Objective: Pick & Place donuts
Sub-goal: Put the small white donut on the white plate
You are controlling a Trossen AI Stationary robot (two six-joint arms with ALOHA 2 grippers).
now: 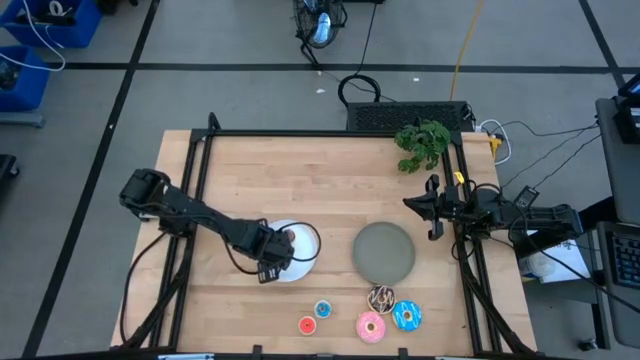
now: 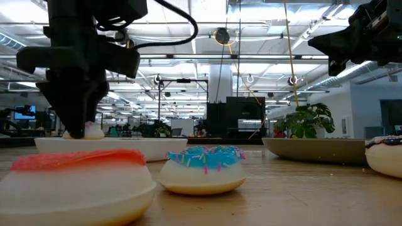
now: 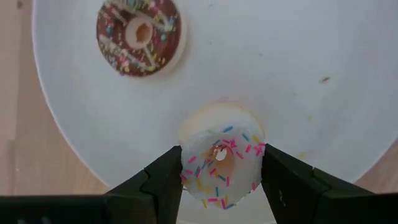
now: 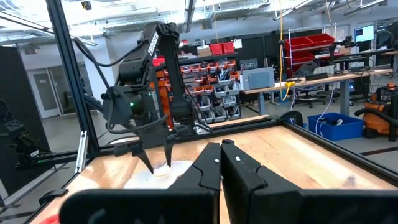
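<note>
My left gripper points down over the white plate, shut on a pale-iced donut with coloured sprinkles. A tiny brown donut lies flat on the same plate. On the table near the front edge lie a tiny red donut, a tiny blue one, a pink one, a dark brown drizzled one and a larger blue one. My right gripper waits shut at the table's right edge, above the table. My left gripper pinches the sprinkled donut by its outer rim, one finger on each of two opposite sides. The fingers come from above, pointing down. The donut sits icing up, low over the plate. I cannot tell whether it touches the plate.
The grey plate stands right of the white one. A green plant sits at the far right corner. A black frame runs along the table's edges. Bare wood lies between the plates and the far edge.
</note>
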